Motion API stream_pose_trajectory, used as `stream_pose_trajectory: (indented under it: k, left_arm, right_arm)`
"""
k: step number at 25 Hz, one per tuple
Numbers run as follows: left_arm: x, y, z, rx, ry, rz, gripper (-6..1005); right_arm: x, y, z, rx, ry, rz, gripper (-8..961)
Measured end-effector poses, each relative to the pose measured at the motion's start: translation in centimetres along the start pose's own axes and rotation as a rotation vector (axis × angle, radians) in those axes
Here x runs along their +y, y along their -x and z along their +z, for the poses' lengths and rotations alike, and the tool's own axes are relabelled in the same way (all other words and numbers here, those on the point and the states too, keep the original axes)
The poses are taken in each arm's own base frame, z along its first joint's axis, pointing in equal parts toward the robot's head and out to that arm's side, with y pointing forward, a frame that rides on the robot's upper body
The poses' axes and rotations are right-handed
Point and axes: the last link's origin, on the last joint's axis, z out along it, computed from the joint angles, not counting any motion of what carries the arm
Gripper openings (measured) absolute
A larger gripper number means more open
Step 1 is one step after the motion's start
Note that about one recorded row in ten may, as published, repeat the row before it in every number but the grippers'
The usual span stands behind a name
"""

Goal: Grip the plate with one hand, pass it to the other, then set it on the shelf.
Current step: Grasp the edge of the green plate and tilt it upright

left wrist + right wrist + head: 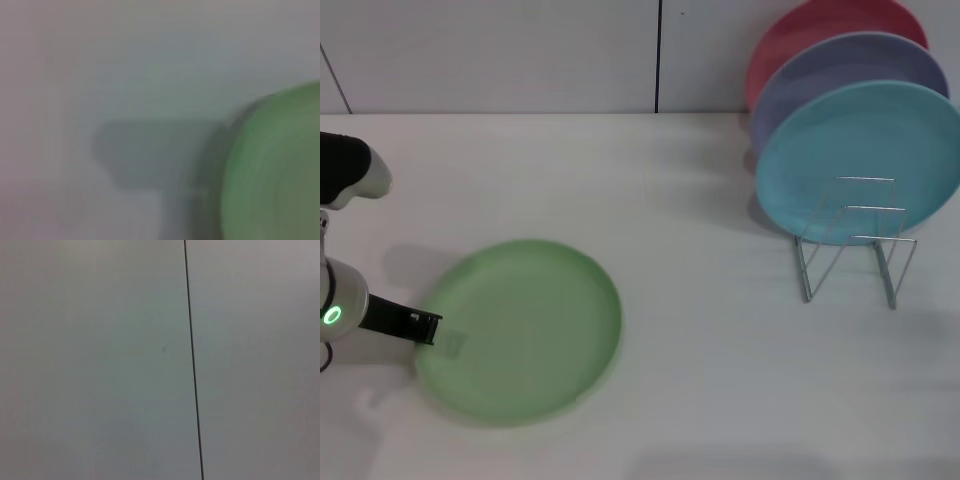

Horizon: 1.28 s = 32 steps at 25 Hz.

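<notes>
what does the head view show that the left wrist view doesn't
Only the head view shows the left gripper at the near-left rim of the green plate, the wire rack on the right, and the turquoise, lavender and red plates standing in it. Both views show a grey shadow beside the plate. Both show the green plate on the white table.
</notes>
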Motion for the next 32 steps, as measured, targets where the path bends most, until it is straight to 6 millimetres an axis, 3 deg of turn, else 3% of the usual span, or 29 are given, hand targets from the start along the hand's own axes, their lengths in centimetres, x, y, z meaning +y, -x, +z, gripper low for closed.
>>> stream_pose_trajectory:
  k: [5,11,32]
  left_arm:
    - [0.0,0.1,0.1,-0.008,0.001,0.011,129]
    - [0.3,-0.5,-0.4,0.017,0.004,0.026,70]
    - [0.6,-2.5,-3.0,0.161,0.008,0.044,31]
  right_arm:
    - [0.0,0.0,0.0,-0.002,0.001,-0.001,818]
    - [-0.1,0.0,0.2,-0.003,0.001,-0.003,819]
    - [0.3,0.3,0.5,-0.024,0.036,-0.003,817]
